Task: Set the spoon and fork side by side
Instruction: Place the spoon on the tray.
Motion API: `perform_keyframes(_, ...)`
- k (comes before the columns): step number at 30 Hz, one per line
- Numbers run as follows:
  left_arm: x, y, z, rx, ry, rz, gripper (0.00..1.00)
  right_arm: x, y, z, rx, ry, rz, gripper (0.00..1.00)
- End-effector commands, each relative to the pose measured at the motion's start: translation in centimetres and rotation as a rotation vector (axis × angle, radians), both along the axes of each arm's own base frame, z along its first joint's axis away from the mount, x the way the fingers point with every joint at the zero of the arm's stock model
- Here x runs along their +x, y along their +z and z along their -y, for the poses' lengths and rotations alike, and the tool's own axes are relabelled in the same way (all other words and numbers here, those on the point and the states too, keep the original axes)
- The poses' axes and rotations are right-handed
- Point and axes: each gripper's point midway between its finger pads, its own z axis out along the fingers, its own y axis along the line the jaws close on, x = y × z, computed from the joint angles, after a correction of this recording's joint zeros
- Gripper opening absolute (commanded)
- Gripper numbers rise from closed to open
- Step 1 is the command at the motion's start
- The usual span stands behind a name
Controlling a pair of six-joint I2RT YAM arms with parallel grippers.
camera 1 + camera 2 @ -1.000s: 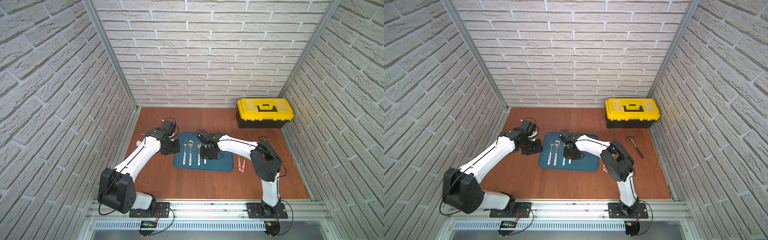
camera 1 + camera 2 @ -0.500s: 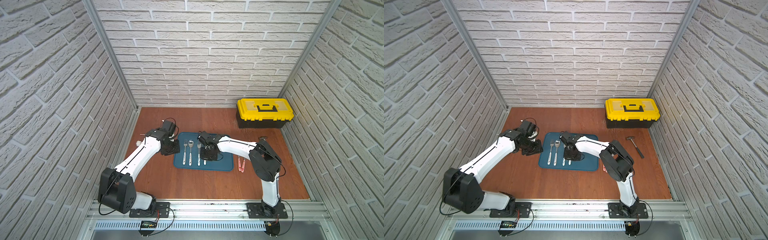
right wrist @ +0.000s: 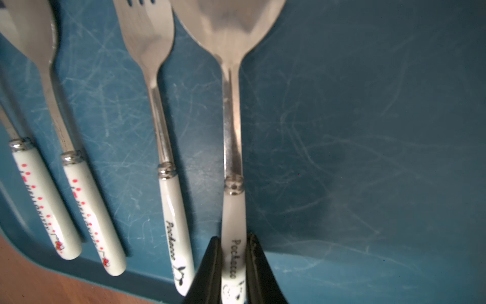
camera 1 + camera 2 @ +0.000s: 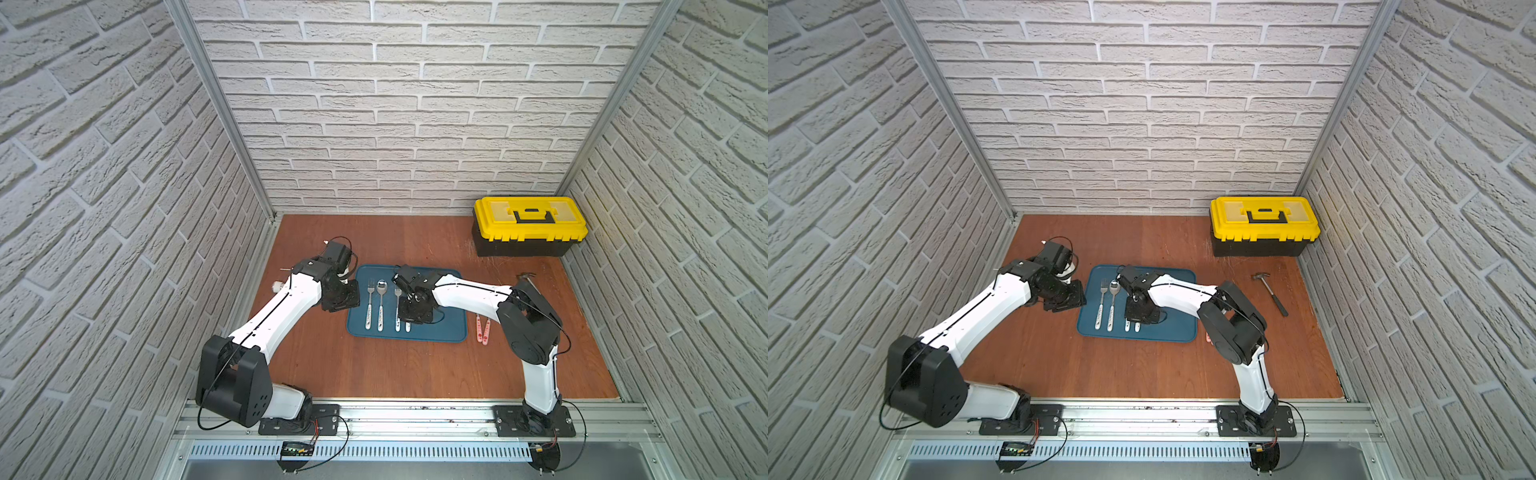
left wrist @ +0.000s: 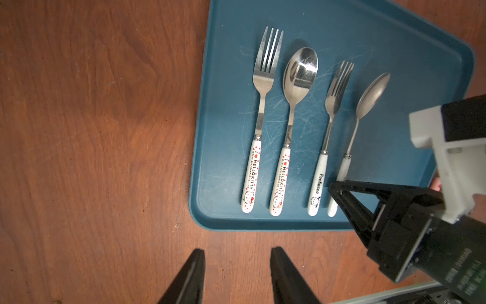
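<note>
Hardly anything has shifted in the last second: both arms sit almost where they were, the right one reaching over the blue tray [image 5: 394, 39] and the left one parked at the tray's left edge. The right gripper [image 3: 232, 244] is clamped on the white handle of the Pochacco spoon [image 3: 231, 126], gripping it near the handle's end with a finger on either side. That spoon sits over the tray just beside the Pochacco fork [image 5: 332, 105], on the side away from the left arm. The two handles run close together and the bowl leans slightly outward; whether the spoon rests on the tray or hangs just above it cannot be told. Further toward the left arm, the Hello Kitty fork [image 5: 263, 86] and Hello Kitty spoon [image 5: 295, 84] lie flat and parallel, handle ends lined up near the tray's rim. The left gripper [image 5: 237, 250] hangs over the bare wooden table [image 5: 92, 131] just off the tray, its jaws apart with nothing between them. In the top right view the right gripper's black body covers most of the small pair, leaving only the handle tips showing. Two pink-handled pieces [image 4: 481, 330] lie on the table just right of the tray. A hammer [image 4: 1271, 293] lies further right, and a yellow toolbox [image 4: 530, 226] stands by the back wall, well apart.
</note>
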Motion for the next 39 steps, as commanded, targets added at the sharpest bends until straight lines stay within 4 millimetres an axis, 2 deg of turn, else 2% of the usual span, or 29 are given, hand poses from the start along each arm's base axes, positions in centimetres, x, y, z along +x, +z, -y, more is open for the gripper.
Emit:
perform_keyframes(1, -0.2, 0.1, -0.1, -0.009, -0.001, 0.008, 0.46, -1.3, -1.4, 0.6, -0.044, -0.003, -0.036, 0.13)
perform_keyframes(21, -0.5, 0.7, -0.2, -0.008, -0.004, 0.018, 0.47, -1.4, -1.6, 0.3, -0.055, 0.002, -0.043, 0.24)
perform_keyframes(31, -0.7, 0.7, -0.3, -0.006, -0.002, 0.016, 0.47, -1.1, -0.6, -1.0, -0.009, 0.016, -0.022, 0.25)
perform_keyframes(39, -0.7, 1.1, -0.2, -0.013, -0.003, 0.022, 0.47, -1.4, 0.3, 0.3, -0.058, 0.022, -0.008, 0.28)
